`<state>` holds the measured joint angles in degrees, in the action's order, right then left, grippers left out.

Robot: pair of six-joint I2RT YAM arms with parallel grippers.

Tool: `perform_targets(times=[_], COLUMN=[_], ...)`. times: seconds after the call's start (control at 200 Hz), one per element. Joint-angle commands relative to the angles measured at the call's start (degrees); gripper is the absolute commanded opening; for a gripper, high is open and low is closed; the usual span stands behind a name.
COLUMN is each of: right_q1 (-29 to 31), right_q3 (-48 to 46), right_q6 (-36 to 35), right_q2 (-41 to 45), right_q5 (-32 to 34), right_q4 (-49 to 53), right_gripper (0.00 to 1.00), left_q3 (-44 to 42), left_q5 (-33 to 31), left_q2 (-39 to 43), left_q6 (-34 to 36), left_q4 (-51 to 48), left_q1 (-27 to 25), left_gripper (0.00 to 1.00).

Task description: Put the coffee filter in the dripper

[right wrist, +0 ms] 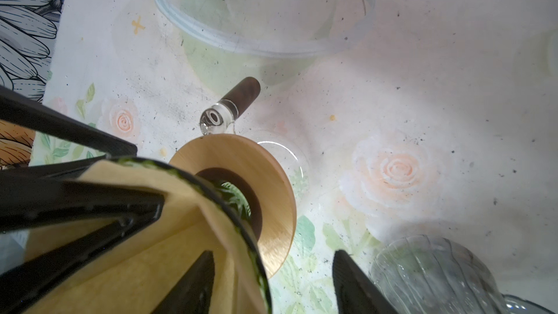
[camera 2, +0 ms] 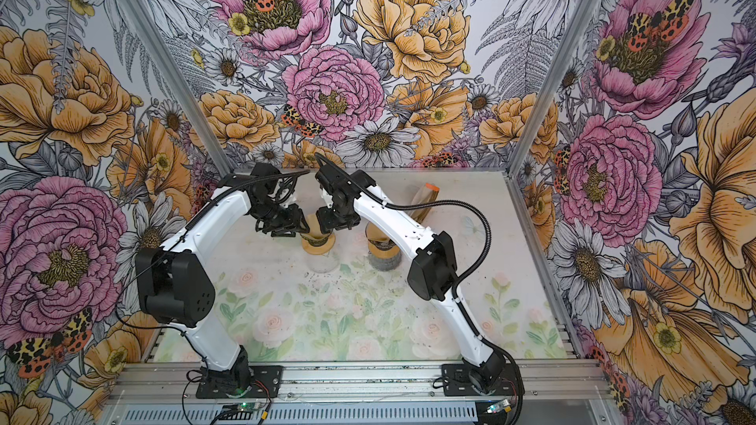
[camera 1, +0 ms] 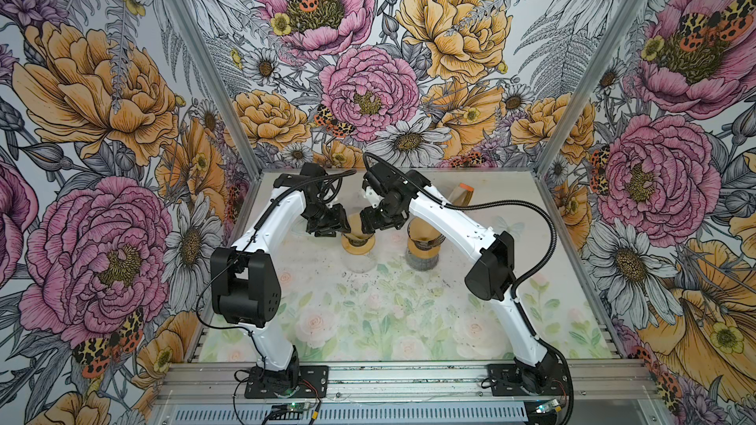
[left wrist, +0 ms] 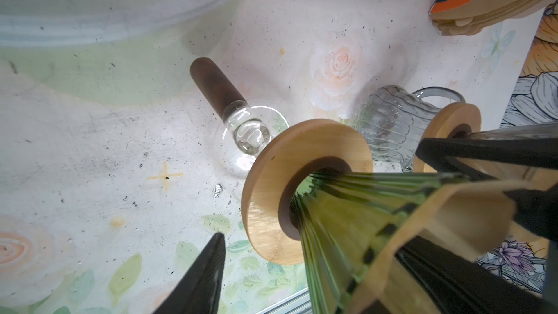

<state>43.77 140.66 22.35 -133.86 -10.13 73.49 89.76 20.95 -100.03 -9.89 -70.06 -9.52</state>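
Wrist views only: we see left gripper [left wrist: 311,243], right gripper [right wrist: 273,253] jaws apart, astride dripper [left wrist: 332,222].
Inside: filter [right wrist: 120,276].
Right: ribbed glass [left wrist: 389,125].

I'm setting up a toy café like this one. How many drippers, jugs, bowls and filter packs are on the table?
Drippers: 2
Jugs: 2
Bowl: 1
Filter pack: 1
Total: 6
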Motion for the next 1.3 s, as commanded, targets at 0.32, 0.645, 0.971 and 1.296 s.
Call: perform_targets(times=[0.32,0.645,0.971,1.296], right_q1=[1.14,1.31,1.36,1.34], right_q3=[-0.36,0.42,-9.81,-37.86], right_q6=[0.23,0.60,0.29,0.37], right_q2=[2.46,6.45,15.80,35.37], right_q5=[5.47,3.93,6.08,6.08], right_q4=[-1.17,-3.57,-10.02,-26.68], right_gripper=[0.63,0.63,0.63,0.64], left_q3=[-1.17,-2.71,-5.89,-10.40], left_q5=[0.66,0.94,-1.87,-1.66], left_q2=[1.98,8.24,16.17,25.55], left_q6=[0.42,-1.12,-1.74,-0.76], left_q4=[0.93,3.57,5.69,10.82], left_q1=[0.64,1.64,1.87,-0.88], left_gripper=[0.51,0.51,0.51,0.52])
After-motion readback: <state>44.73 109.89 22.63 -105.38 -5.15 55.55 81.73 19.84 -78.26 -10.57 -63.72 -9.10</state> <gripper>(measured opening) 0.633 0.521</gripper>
